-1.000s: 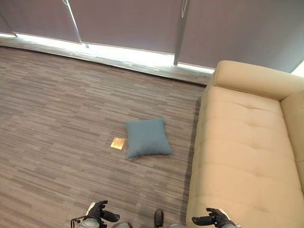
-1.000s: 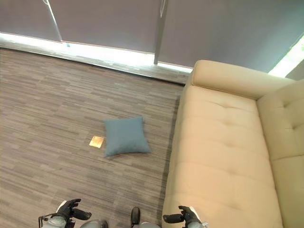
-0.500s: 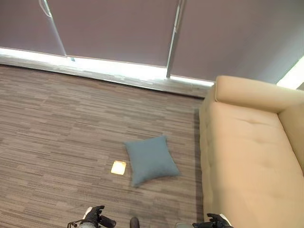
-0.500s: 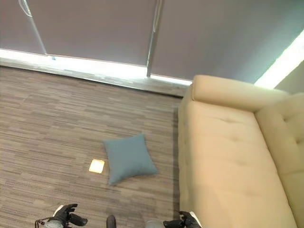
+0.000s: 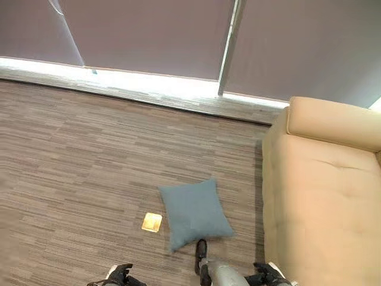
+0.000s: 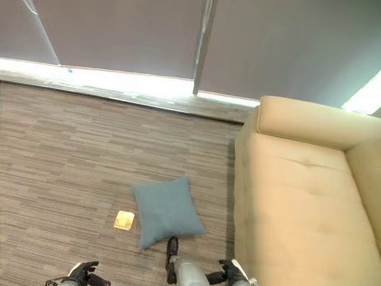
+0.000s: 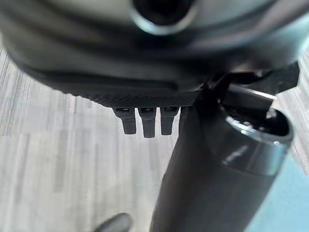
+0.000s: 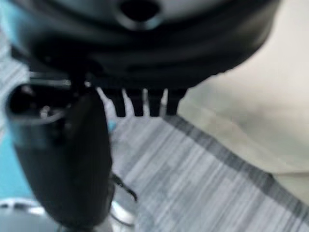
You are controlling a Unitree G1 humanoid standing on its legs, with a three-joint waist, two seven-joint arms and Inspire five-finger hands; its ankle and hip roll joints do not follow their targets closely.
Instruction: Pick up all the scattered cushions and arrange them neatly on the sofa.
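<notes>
Left eye view: one square blue-grey fabric cushion [image 5: 194, 213] lies flat on the grey striped carpet floor [image 5: 71, 155], just left of the beige upholstered sofa [image 5: 324, 196] and apart from it. A small yellow square tag [image 5: 152, 222] sits on the floor beside the cushion's left edge.

Change since a second ago: whole scene has shifted, so the camera moved. Cushion now sits lower and nearer in view, sofa pushed further right. Read this as an approach toward the cushion, not the cushion moving.

Left hand [image 5: 119, 276] low at near left, holding nothing; fingers hang straight and relaxed in its wrist view. Right hand [image 5: 266, 275] low at near right, likewise empty with fingers straight.

Judgement: pickup not yet begun; sofa seat bare in view.
</notes>
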